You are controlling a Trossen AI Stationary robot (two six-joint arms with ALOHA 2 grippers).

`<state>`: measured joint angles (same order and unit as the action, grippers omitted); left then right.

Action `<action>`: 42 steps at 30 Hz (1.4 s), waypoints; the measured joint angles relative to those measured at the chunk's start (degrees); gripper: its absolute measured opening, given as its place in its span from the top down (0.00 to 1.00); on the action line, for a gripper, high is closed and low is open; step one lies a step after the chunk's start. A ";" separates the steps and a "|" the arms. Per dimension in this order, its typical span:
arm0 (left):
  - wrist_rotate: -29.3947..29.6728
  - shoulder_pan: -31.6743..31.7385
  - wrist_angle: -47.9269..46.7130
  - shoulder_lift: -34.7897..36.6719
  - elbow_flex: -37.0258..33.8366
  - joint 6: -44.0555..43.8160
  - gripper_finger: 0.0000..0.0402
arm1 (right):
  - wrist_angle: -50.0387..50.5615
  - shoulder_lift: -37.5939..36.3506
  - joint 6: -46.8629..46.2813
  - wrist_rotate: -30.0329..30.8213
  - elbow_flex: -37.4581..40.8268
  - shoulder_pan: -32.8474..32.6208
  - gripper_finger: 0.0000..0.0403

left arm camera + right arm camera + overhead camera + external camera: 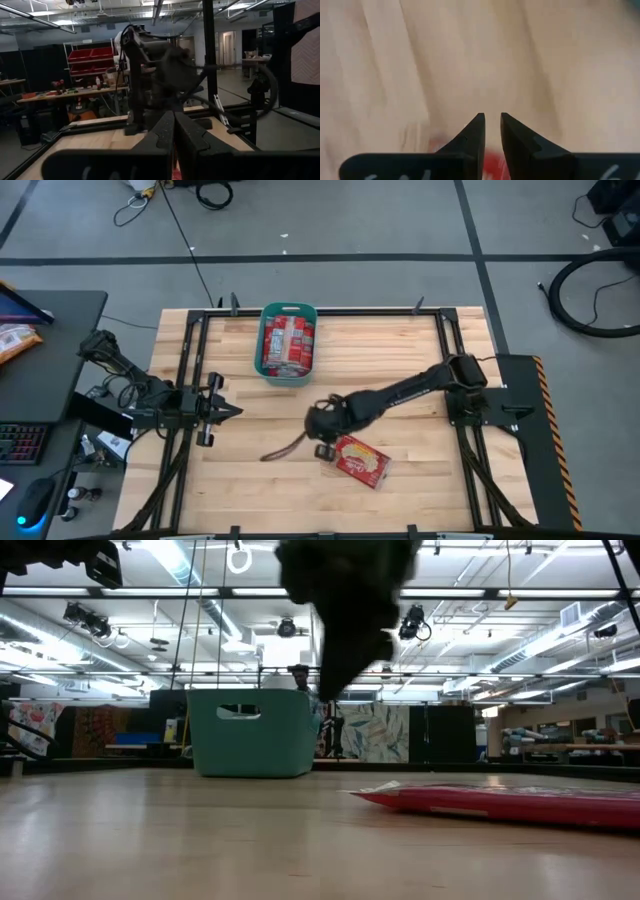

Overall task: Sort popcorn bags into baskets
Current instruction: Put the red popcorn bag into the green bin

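Teal basket [288, 343] at the table's [420, 480] far edge, centre, red bags [289, 342] packed inside. One red bag [360, 460] lies flat on the wood near the front, skewed. Right gripper [322, 438] sits just beside that bag's corner. Left gripper [232, 411] parked at the left side, well clear.

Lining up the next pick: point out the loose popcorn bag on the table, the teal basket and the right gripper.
loose popcorn bag [361, 461], high view, middle of its red face.
teal basket [250, 745], low view, front wall below the handle cut-out.
right gripper [490, 131], right wrist view, between its fingertips, above the wood.
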<state>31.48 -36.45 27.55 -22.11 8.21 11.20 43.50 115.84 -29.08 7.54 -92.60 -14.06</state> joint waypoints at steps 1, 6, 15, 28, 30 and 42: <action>0.00 0.00 0.02 0.02 0.00 0.00 0.97 | 2.22 0.11 -2.48 -0.65 -0.02 -0.92 0.84; 0.00 0.00 0.02 0.00 0.00 0.02 0.97 | 12.94 0.42 -12.21 -4.02 0.00 -5.45 0.81; 0.00 0.01 -0.03 0.01 0.00 -0.04 0.97 | 17.88 0.41 -23.60 -7.06 0.00 -11.17 0.62; 0.02 0.01 -0.44 0.02 0.00 0.04 0.97 | 17.06 9.76 -20.56 0.24 -7.20 -18.81 0.59; 0.00 0.01 -0.49 0.00 0.00 0.04 0.97 | 20.01 12.42 -16.79 3.57 -11.55 -19.46 0.60; 0.02 0.00 -2.19 0.00 0.00 0.04 0.97 | 35.55 25.78 -14.82 8.05 -28.10 -20.19 0.60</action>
<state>31.50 -36.44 25.36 -22.11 8.21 11.25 79.05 141.62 -43.90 15.59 -120.70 -34.25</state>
